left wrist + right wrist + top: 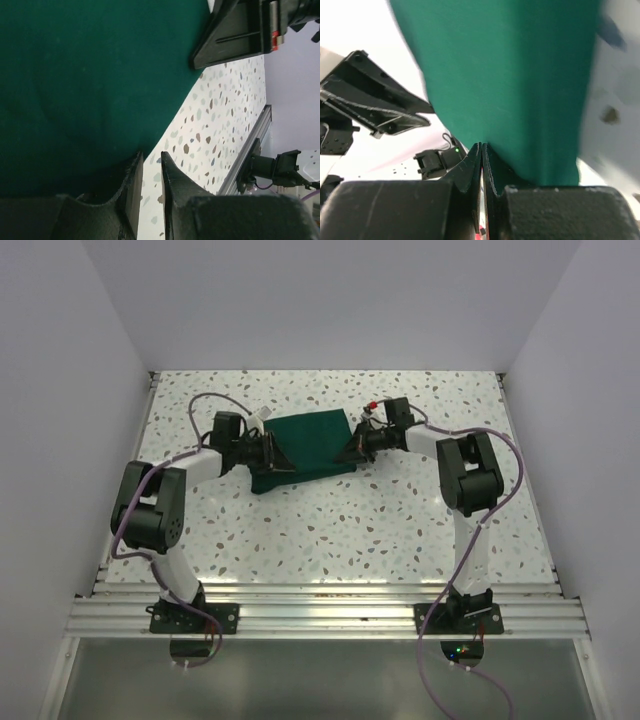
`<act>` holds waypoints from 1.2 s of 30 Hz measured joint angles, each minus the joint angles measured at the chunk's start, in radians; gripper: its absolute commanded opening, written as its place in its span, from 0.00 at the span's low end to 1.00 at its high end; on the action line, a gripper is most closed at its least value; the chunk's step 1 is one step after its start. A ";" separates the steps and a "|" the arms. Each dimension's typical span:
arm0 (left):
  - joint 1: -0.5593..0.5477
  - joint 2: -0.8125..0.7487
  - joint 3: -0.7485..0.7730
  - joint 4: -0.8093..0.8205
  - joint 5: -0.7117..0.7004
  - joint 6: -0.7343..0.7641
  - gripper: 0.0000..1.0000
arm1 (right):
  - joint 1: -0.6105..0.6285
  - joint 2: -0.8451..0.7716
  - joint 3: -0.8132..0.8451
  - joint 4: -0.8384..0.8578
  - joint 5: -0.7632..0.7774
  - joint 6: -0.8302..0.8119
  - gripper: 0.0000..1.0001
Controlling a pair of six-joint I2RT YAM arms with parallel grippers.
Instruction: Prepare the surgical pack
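Observation:
The dark green drape [310, 443] lies folded into a bundle at the middle back of the table. My left gripper [277, 456] is at its left edge. In the left wrist view the drape [85, 80] fills the upper left, and my left gripper [151, 156] stands narrowly open at its edge with bare table showing between the fingers. My right gripper [351, 448] is at the drape's right edge. In the right wrist view my right gripper [482, 146] is shut with the drape's edge [510, 75] at its tips. The tray, instruments and gauze are hidden or out of view.
The speckled white table [330, 530] is walled at the back and both sides. A metal rail [320, 610] runs along the near edge by the arm bases. The right gripper's body [230, 37] shows in the left wrist view.

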 measured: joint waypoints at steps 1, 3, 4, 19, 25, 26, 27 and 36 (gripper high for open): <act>0.000 0.011 -0.017 0.005 0.000 -0.002 0.24 | -0.001 0.000 -0.021 0.004 0.003 -0.003 0.04; 0.000 0.023 -0.048 0.010 0.002 -0.001 0.24 | -0.007 -0.002 -0.056 0.021 -0.020 0.000 0.04; 0.000 0.025 -0.063 0.013 0.007 -0.001 0.24 | -0.009 -0.007 -0.069 0.031 -0.029 -0.001 0.04; 0.001 -0.009 -0.104 -0.053 -0.014 0.070 0.28 | -0.016 -0.014 -0.047 -0.031 -0.032 -0.059 0.04; 0.014 -0.251 -0.104 -0.198 -0.121 0.089 0.32 | -0.027 -0.122 -0.005 -0.246 0.098 -0.152 0.10; 0.015 -0.309 -0.104 -0.218 -0.141 0.089 0.34 | -0.028 -0.158 -0.005 -0.286 0.123 -0.171 0.10; 0.016 -0.362 -0.104 -0.232 -0.161 0.088 0.41 | -0.031 -0.197 -0.006 -0.323 0.148 -0.191 0.11; 0.020 -0.700 -0.191 -0.317 -0.340 0.060 1.00 | -0.032 -0.618 -0.254 -0.489 0.383 -0.353 0.79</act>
